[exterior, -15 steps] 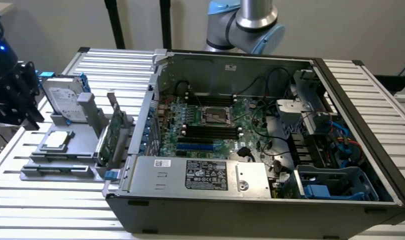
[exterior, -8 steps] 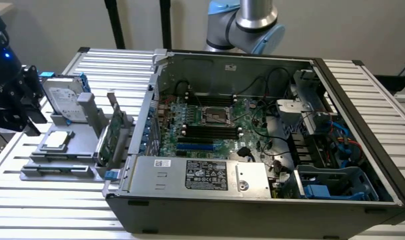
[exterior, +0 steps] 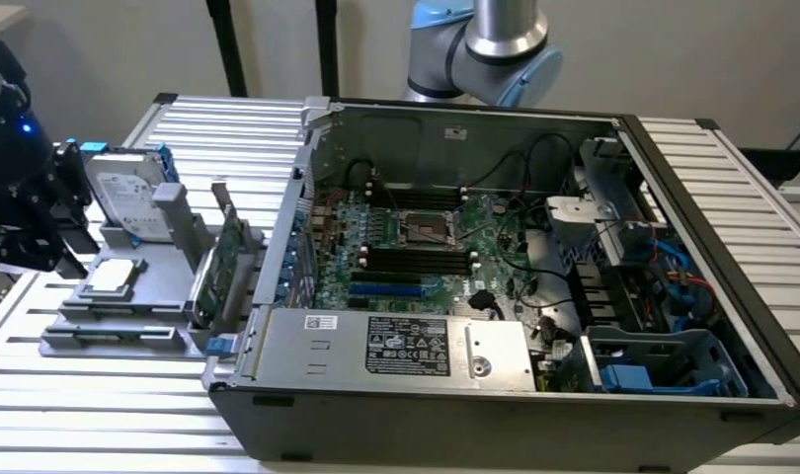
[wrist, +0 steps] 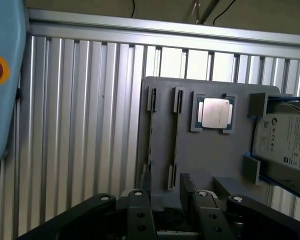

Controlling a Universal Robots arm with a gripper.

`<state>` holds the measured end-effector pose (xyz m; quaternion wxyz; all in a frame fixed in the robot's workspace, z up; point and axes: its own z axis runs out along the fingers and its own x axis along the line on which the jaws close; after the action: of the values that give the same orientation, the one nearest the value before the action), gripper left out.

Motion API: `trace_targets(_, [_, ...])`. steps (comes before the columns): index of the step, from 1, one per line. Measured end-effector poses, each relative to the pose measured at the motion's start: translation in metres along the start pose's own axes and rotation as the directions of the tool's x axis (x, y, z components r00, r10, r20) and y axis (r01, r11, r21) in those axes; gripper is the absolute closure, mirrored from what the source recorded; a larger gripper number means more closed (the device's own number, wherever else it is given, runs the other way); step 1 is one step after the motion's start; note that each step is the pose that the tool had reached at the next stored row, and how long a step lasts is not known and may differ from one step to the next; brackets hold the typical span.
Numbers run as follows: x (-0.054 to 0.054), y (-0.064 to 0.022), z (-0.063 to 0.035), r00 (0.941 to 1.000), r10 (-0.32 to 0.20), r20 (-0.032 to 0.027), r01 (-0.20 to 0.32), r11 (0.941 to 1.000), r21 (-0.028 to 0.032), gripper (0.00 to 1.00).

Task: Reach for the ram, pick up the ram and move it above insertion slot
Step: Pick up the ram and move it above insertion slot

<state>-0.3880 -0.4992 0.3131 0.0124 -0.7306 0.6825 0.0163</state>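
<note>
Grey holder [wrist: 210,155] bears processor [wrist: 212,112] and hard drive [wrist: 285,140]; spread claw [wrist: 166,178] near

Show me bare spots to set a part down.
Free: slatted table on the near side of the grey holder, and beyond the computer case on the exterior view's right. Crowded: the holder and the case interior.

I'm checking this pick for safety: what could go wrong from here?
The open gripper hovers over the gray holder, where the ram stands edge-on beside a second card. A finger could strike that neighbour, or the gripper could close off-centre and tilt the thin stick.
</note>
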Motion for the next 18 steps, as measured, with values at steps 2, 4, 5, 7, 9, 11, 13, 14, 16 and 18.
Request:
trace_targets(2, [0.000,0.0001,0.0036,1.0000,0.000,0.0001,0.000,1.0000,0.0001,0.64])
trace_targets(4, [0.001,0.0003,0.0073,1.0000,0.000,0.0002,0.000,1.0000,0.0002,0.64])
trace_targets(5, [0.001,0.0005,0.0092,1.0000,0.000,0.0001,0.000,1.0000,0.0002,0.64])
trace_targets(7, [0.002,0.0008,0.0127,1.0000,0.000,0.0001,0.000,1.0000,0.0002,0.64])
trace_targets(9, [0.003,0.0015,0.0163,1.0000,0.000,0.0001,0.000,1.0000,0.0001,0.64])
trace_targets(11, [0.003,0.0029,0.0198,1.0000,-0.001,0.0000,0.001,1.0000,0.0000,0.64])
trace_targets(13, [0.004,0.0043,0.0235,1.0000,-0.002,0.0001,0.002,1.0000,0.0001,0.64])
trace_targets(14, [0.004,0.0050,0.0254,1.0000,-0.002,0.0001,0.002,1.0000,0.0001,0.64])
trace_targets(16, [0.005,0.0062,0.0291,1.0000,-0.002,0.0001,0.002,1.0000,0.0000,0.64])
trace_targets(18, [0.005,0.0070,0.0327,1.0000,-0.002,0.0001,0.002,1.0000,-0.0002,0.64])
